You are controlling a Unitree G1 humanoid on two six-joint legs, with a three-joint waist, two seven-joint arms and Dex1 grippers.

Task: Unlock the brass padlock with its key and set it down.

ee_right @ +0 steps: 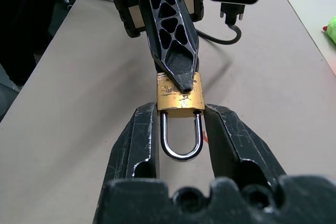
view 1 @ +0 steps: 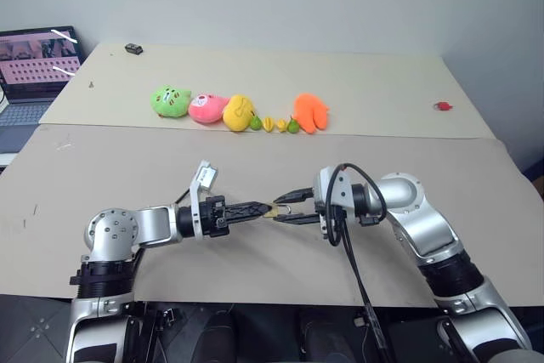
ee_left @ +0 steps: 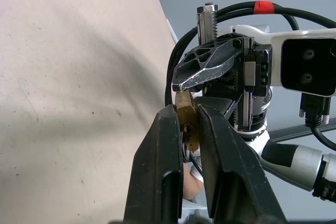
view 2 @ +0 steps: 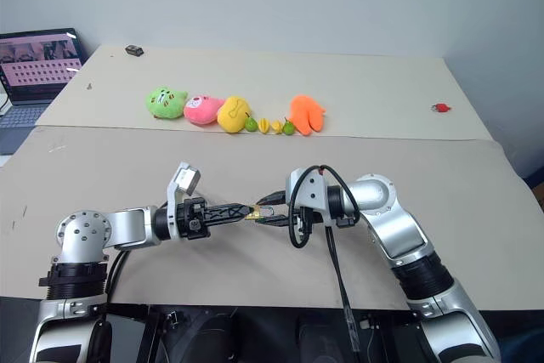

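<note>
Row of plush toys along the far table: green (view 1: 170, 101), pink (view 1: 206, 109), yellow (view 1: 239, 111), orange (view 1: 310, 112), with tiny fruit bits (view 1: 274, 124) tucked in between. Laptop (view 1: 34, 70) off at the left edge. Small red thing (view 1: 442, 106) far right, dark little object (view 1: 133, 48) way back.

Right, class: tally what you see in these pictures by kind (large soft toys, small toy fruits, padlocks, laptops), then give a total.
large soft toys: 4
small toy fruits: 4
brass padlock: 1
laptop: 1
Total: 10
</note>
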